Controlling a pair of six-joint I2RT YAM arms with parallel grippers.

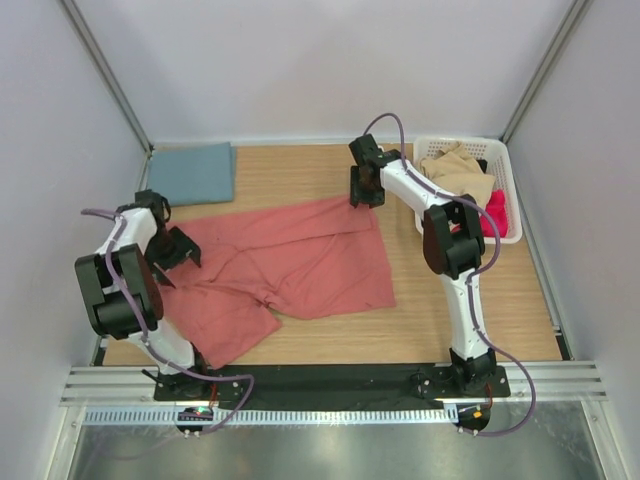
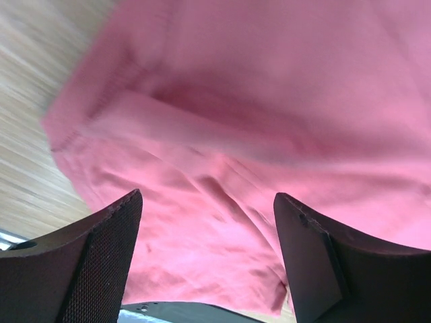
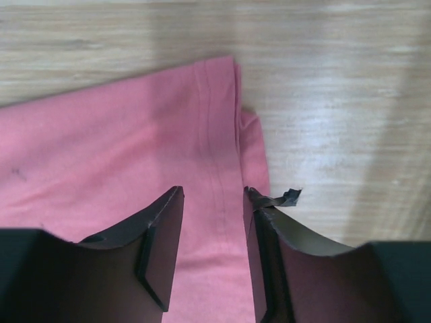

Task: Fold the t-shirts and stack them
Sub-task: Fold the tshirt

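A salmon-red t-shirt [image 1: 290, 262] lies spread and rumpled across the middle of the wooden table. A teal-blue t-shirt [image 1: 192, 172] lies folded at the back left corner. My left gripper [image 1: 178, 250] is open over the red shirt's left edge; in the left wrist view the red cloth [image 2: 256, 134] fills the space between my spread fingers [image 2: 101, 256]. My right gripper [image 1: 366, 192] is closing above the shirt's back right hem corner [image 3: 222, 121], with a narrower gap, and holds nothing.
A white basket [image 1: 505, 160] at the back right holds tan cloth [image 1: 462, 172] and a bright pink cloth [image 1: 494, 212]. White walls enclose the table on three sides. A black rail [image 1: 330, 380] runs along the near edge.
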